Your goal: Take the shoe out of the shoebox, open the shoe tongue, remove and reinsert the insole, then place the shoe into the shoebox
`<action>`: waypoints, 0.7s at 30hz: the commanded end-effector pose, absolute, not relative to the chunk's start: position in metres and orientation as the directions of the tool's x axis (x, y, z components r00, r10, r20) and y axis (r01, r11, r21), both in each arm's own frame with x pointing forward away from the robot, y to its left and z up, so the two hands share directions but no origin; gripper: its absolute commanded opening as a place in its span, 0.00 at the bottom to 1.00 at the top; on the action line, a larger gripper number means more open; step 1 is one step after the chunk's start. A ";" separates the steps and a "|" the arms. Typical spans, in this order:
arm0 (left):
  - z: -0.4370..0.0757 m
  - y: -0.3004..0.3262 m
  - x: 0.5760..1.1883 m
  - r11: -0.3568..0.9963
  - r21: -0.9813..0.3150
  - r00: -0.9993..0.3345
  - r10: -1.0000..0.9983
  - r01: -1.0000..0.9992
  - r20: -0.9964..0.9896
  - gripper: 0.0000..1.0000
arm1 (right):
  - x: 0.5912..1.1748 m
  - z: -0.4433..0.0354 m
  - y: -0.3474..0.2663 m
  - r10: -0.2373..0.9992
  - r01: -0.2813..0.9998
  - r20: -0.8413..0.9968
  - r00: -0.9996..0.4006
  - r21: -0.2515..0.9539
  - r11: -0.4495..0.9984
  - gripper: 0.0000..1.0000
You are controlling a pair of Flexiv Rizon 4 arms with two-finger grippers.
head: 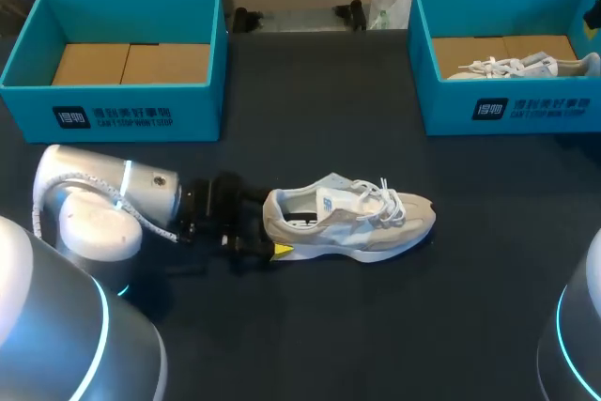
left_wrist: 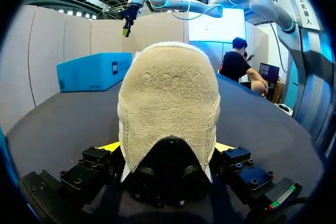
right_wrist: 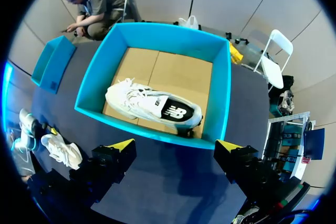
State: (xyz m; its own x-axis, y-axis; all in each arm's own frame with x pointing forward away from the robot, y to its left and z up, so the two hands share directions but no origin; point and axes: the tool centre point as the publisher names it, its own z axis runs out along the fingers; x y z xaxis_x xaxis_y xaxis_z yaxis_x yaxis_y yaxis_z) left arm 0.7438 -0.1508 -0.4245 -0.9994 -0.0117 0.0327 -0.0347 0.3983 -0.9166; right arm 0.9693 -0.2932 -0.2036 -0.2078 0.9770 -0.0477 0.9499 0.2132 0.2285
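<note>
Beige shoe (head: 352, 218) clamped by left claw (head: 268, 227), right claw (right_wrist: 176, 146) wide, facing shoebox (right_wrist: 157, 132) holding white shoe (right_wrist: 152, 106)

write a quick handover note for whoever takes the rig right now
Left hand: shut on the heel of the beige shoe, which lies on the table in front of both boxes.
Right hand: open, above the right shoebox, which holds a white shoe.
Left shoebox: empty.
Done: beige shoe is out on the table.
Left: open tongue, insole out and back in, shoe into box. Whether the insole has been handled cannot be told.
</note>
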 end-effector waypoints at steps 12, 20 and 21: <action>-0.424 -0.155 0.741 0.399 -0.915 -0.997 0.003 -0.069 0.076 0.00 | 0.970 -0.204 -0.294 0.977 0.950 -0.047 -0.208 0.228 0.213 1.00; -0.424 -0.155 0.741 0.399 -0.915 -0.997 0.003 -0.069 0.076 0.00 | 0.970 -0.204 -0.294 0.977 0.950 -0.047 -0.208 0.228 0.213 1.00; -0.424 -0.155 0.741 0.399 -0.915 -0.997 0.003 -0.069 0.076 0.00 | 0.970 -0.204 -0.294 0.977 0.950 -0.047 -0.208 0.228 0.213 1.00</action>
